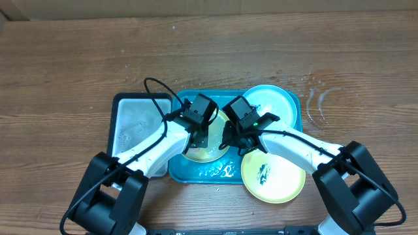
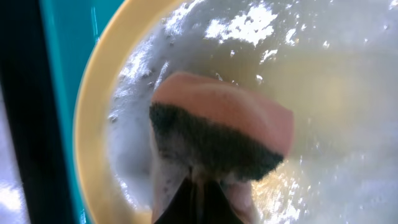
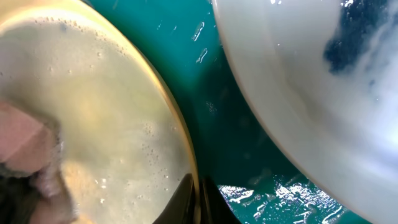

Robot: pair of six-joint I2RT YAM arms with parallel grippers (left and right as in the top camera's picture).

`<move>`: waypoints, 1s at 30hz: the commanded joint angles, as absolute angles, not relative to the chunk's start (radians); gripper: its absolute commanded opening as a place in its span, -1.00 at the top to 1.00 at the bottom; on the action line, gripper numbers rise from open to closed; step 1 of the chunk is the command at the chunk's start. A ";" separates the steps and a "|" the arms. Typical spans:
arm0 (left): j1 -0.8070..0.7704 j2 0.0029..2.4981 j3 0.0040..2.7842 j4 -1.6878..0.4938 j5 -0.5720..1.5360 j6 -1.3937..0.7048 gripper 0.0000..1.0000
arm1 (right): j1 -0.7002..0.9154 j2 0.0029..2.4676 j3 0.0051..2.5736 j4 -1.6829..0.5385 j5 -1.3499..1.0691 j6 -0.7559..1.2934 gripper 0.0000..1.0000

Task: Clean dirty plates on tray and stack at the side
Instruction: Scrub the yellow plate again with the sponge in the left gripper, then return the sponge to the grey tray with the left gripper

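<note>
On the wooden tabletop (image 1: pixel 65 59) the teal tray (image 1: pixel 196 175) sits in the middle, with a smaller black-rimmed grey tray (image 1: pixel 137 124) touching its left side. Both arms reach into the teal tray and meet over the soapy plate (image 1: pixel 196 155), a yellow-green rimmed one lying flat in the tray's left half. The left end effector (image 1: pixel 201 136) pinches a pink sponge (image 2: pixel 224 130) between its fingers, the dark scouring side towards the camera, and the sponge is pressed down on the plate's wet, foamy left part. The right end effector (image 1: pixel 235 138) is at the same plate's right edge. In the right wrist view its fingers (image 3: pixel 184 198) are drawn close together astride the yellow rim (image 3: pixel 112 112) and seem to be gripping it, though the blur so close to the lens makes the contact hard to confirm. The light blue plate (image 1: pixel 274 101) lies in the tray's far right corner, its centre pale and glossy. The smeared plate (image 1: pixel 281 179), also yellow-green rimmed, overhangs the tray's near right corner, partly on the tabletop, with a black smear on its white centre. Suds and water beads speckle the bare tray floor (image 3: pixel 230 124) between the soapy plate and the neighbouring plate (image 3: pixel 298 93).
</note>
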State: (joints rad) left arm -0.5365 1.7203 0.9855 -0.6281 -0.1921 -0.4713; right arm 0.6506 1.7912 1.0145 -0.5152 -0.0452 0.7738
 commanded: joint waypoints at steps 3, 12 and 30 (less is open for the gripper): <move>-0.566 1.628 1.147 -0.756 -0.208 -0.459 0.91 | 0.653 1.810 1.027 -0.528 -0.025 0.778 0.92; -0.495 1.519 1.390 -1.207 -0.274 -0.508 0.92 | 0.653 1.799 1.028 -0.529 -0.092 0.704 0.92; -0.133 1.504 1.356 -1.284 -0.163 -0.388 0.92 | 0.653 1.428 1.061 -0.671 0.062 0.644 0.92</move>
